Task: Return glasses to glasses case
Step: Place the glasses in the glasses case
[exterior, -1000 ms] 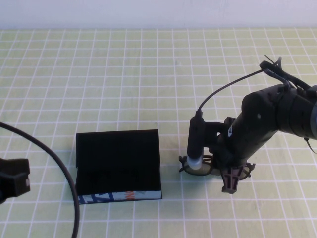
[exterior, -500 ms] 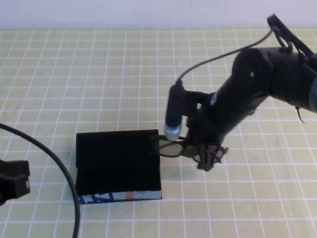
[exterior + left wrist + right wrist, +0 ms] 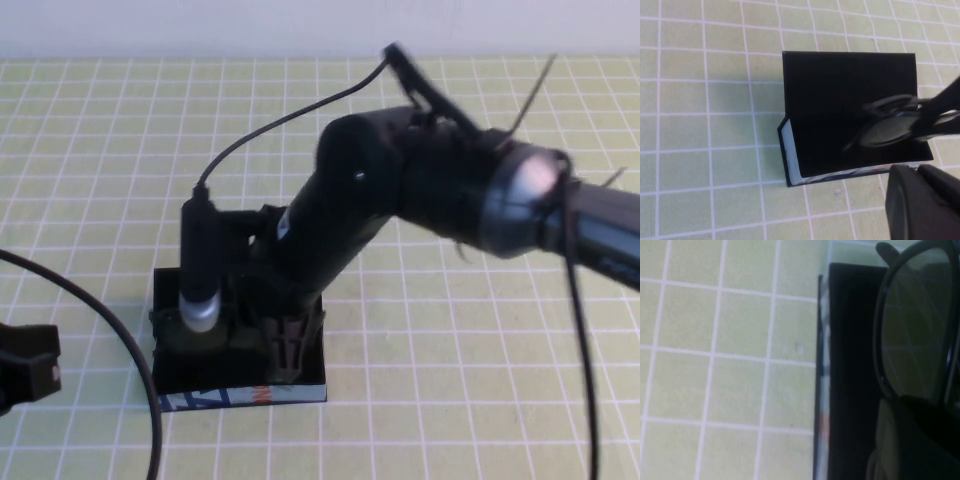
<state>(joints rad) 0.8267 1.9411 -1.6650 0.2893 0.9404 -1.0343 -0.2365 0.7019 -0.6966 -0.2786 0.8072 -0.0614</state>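
Observation:
The glasses case (image 3: 240, 394) lies open at the front left, black inside, with its white printed edge toward me. My right gripper (image 3: 286, 348) is shut on the black glasses (image 3: 205, 342) and holds them over the case's open tray. In the left wrist view the glasses (image 3: 890, 127) hang above the black lining (image 3: 830, 85). In the right wrist view one lens (image 3: 915, 325) sits over the case (image 3: 850, 365), just inside its white edge (image 3: 822, 390). My left gripper (image 3: 25, 370) is parked at the front left, shut and empty, and shows in its own view (image 3: 920, 200).
The table is covered with a yellow-green checked cloth (image 3: 480, 400). A black cable (image 3: 130, 360) curves past the left side of the case. The right arm (image 3: 420, 190) reaches across the middle of the table.
My right gripper has lifted the glasses from the cloth right of the case and carried them left, to a spot over the open case. The left arm has not moved.

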